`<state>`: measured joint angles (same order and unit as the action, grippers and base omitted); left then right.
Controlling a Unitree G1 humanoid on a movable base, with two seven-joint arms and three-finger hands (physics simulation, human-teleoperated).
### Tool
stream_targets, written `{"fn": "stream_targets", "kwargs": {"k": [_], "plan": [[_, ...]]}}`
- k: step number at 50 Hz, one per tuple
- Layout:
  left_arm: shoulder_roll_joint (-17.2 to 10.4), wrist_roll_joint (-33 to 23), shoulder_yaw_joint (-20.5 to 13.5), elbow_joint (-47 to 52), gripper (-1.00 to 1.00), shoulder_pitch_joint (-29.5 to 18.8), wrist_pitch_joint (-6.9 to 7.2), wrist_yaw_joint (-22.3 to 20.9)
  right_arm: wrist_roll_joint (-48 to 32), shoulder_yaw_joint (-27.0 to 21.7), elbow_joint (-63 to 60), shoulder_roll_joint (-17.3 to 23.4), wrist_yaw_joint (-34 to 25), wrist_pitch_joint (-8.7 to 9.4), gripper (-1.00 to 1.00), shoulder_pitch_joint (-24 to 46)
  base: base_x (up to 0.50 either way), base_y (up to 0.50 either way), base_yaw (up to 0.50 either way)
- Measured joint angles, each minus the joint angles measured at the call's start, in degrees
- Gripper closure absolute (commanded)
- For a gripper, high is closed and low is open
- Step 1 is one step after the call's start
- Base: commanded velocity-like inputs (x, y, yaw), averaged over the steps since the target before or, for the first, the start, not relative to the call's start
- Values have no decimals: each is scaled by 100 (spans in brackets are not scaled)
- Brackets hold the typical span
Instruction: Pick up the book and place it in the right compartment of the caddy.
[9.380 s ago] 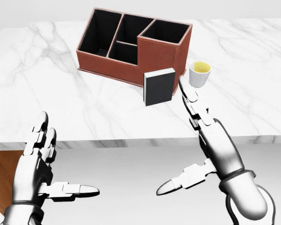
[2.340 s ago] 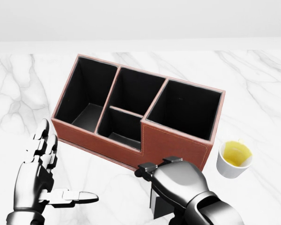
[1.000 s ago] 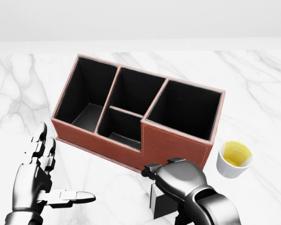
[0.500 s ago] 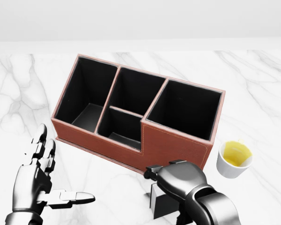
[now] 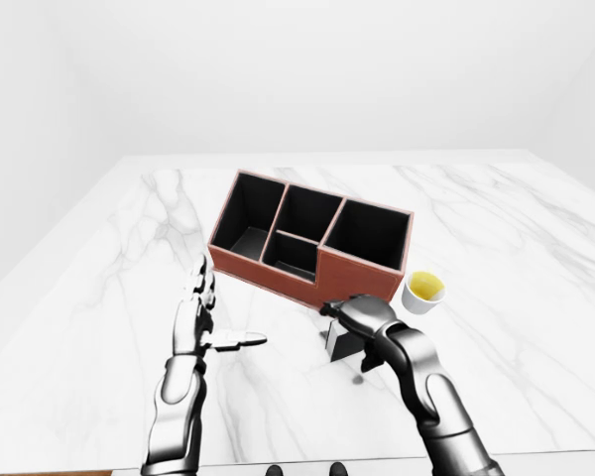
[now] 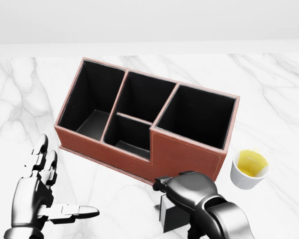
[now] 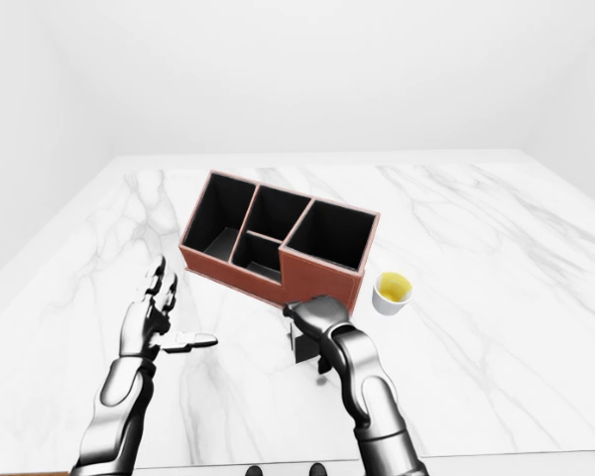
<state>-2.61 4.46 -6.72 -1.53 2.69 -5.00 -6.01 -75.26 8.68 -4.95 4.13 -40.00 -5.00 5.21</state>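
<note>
The brown caddy [image 6: 187,155] with black insides stands on the marble table, its large right compartment [image 6: 199,117] empty. The dark book [image 6: 173,219] stands upright on the table just below the caddy's near wall in the head view, white page edge to the left. My right hand [image 6: 172,196] is curled over the book's top, fingers closed round it; most of the book is hidden under the hand. My left hand [image 6: 60,189] is open and empty, to the left of the caddy's lower corner.
A white cup [image 6: 249,168] of yellow liquid stands just right of the caddy, close to my right hand. The caddy's left [image 6: 89,99] and two middle compartments are empty. The white marble table [image 5: 496,228] spreads wide on all sides.
My left hand has sunk a little toward the bottom of the head view. My right hand stays curled on the book, barely lower. The caddy and cup have not moved.
</note>
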Motion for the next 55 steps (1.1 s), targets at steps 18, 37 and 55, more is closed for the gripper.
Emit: {"fn": "stream_targets", "kwargs": {"k": [18,37,55], "plan": [[-12,15,-33,-80,-100,2,0,-20,-19,-9,399,-16,0,0,-47,234,0,0,0],[-26,54,-73,-132,-100,18,0,-53,125,8,671,22,-5,122,-44,388,0,0,0],[-17,90,-107,-87,-100,115,0,-110,18,29,1039,15,1,98,100,505,0,0,0]]}}
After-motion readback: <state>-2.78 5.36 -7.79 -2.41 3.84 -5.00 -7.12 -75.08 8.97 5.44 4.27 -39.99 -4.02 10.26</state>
